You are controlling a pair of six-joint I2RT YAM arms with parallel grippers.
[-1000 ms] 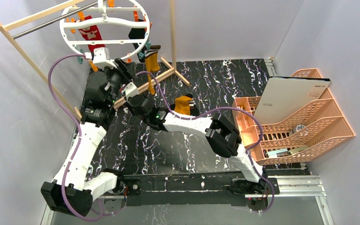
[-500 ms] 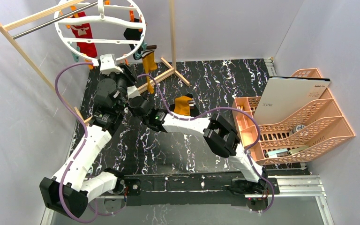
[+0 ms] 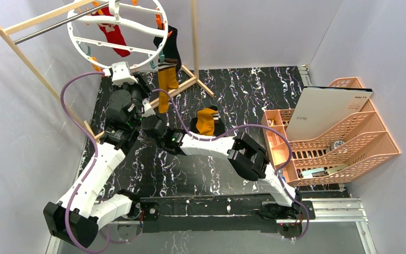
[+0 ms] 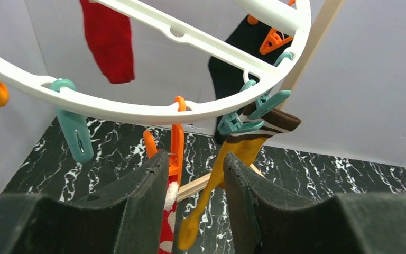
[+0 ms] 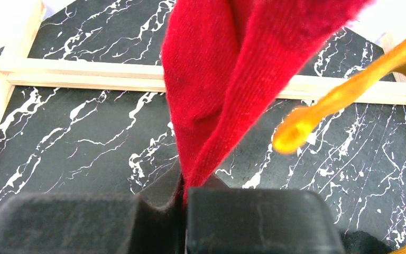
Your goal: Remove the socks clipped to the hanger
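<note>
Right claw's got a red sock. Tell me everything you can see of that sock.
The red sock is soft ribbed knit, folded lengthwise into two layers. Its lower end is pinched in the shut right claw, and it runs up out of that view, looking stretched. In the left wrist view its top, with a white patch, hangs from an orange clip on the white hanger, between the fingers of the open left claw.

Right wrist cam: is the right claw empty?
No, the right claw is clamped on the red sock, whose fabric rises out of its closed jaws.
</note>
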